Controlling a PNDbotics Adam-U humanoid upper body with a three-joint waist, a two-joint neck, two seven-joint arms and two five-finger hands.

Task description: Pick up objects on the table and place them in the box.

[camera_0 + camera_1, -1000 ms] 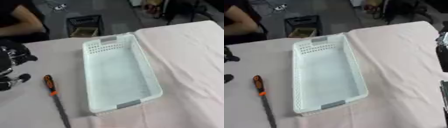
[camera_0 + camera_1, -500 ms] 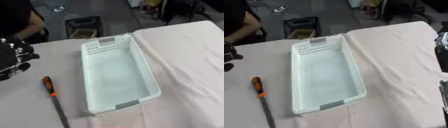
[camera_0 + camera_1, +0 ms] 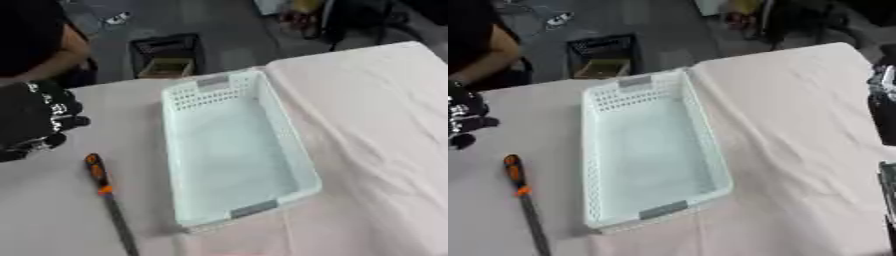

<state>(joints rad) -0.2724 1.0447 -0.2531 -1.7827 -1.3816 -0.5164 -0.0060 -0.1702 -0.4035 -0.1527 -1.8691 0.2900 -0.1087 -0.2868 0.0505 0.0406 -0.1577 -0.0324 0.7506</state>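
Note:
A pale mint plastic basket lies lengthwise in the middle of the table and holds nothing. To its left, a long tool with an orange and black handle and a dark shaft lies flat on the cloth. My black left hand hovers at the left edge, just beyond the tool's handle and apart from it. Its fingers are relaxed, point right and hold nothing. A dark part of my right hand shows at the right edge of the right eye view, far from the basket.
A pinkish cloth with folds covers the table. Beyond the far edge, a dark crate stands on the floor. A person in black sits at the upper left and touches nothing.
My left hand has come further into view from the left edge, a little to the right. The tool and the basket lie as before.

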